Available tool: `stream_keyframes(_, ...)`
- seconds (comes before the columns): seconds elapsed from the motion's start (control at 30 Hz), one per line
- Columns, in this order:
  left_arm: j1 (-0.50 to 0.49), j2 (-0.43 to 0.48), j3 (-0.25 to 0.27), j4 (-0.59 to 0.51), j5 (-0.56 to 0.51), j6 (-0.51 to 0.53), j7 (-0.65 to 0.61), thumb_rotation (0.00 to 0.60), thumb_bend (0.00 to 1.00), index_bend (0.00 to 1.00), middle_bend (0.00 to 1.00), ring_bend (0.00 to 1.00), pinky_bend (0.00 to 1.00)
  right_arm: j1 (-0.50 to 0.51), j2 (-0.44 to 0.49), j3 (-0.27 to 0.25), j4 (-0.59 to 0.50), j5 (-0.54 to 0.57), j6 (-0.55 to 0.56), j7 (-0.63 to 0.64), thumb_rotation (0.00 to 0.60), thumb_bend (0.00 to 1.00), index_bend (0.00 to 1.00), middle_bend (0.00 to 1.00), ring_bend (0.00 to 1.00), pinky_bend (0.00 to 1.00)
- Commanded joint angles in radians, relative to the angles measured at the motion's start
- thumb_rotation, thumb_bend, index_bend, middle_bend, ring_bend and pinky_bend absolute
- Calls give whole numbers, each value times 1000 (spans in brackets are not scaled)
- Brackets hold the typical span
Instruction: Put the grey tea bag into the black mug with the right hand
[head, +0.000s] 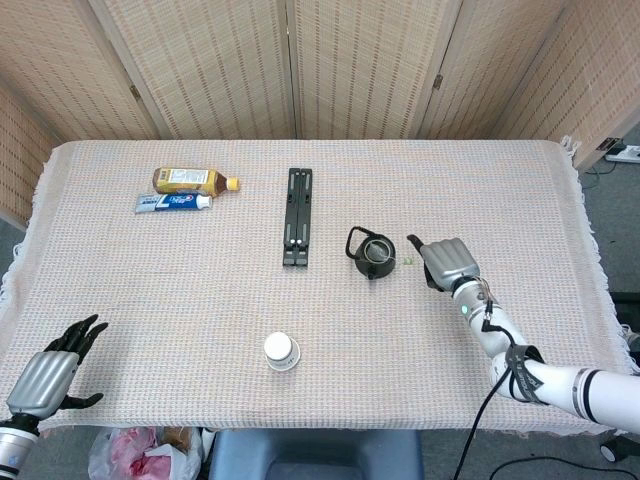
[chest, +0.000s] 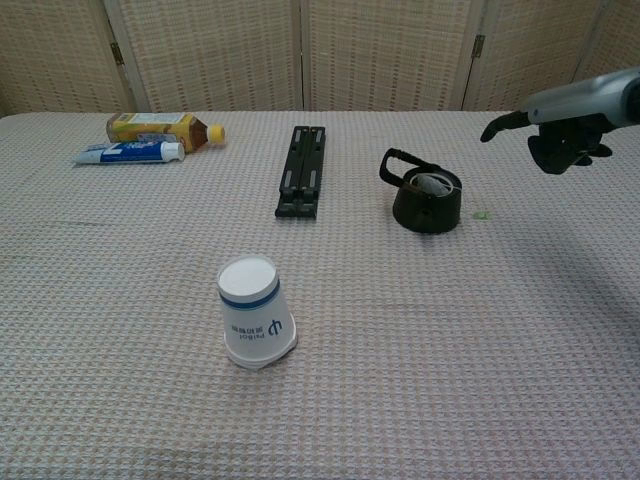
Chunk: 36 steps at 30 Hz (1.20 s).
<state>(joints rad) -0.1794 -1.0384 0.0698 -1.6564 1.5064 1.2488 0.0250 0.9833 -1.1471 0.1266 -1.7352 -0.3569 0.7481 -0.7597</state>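
A woven beige cloth covers the tabletop (head: 480, 180). At the far left lies a yellow-capped tea bottle (head: 194, 181) on its side, with a blue and white toothpaste tube (head: 173, 202) just in front of it, nearly parallel. Near the middle a black folded stand (head: 298, 216) lies lengthwise, pointing away from the robot. A white paper cup (chest: 255, 312) with a blue band stands upside down toward the near edge. Folding bamboo screens (head: 350, 60) stand behind the tabletop.

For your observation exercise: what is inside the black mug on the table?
Inside the black mug, a pale grey tea bag shows just below the rim. Whether there is liquid or anything beneath it cannot be seen; the bag and mug wall cover the bottom.
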Motion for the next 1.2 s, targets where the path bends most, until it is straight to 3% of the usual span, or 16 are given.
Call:
stream_keyframes(0.03,0,1,0,0,2,1,-3,600,58,0,0,26,257,128,0,-59,22,148,-101,-41,600,1000,0,971,776,797)
stream_keyframes(0.33,3,6,4,0,11,8,-16,600,58,0,0,26,257,249,-63,-142,111,248,-181,13,600,1000,0,972,780,799)
stream_keyframes(1.03,4,18,5,8,24,16,-54,600,59,0,0,26,257,356,-197,-274,288,248,-249,155,600,1000,0,972,779,799)
stream_keyframes(1.2,7,20,7,10,30,22,-62,600,58,0,0,26,257,350,-144,-275,221,185,-205,202,600,1000,0,968,780,799)
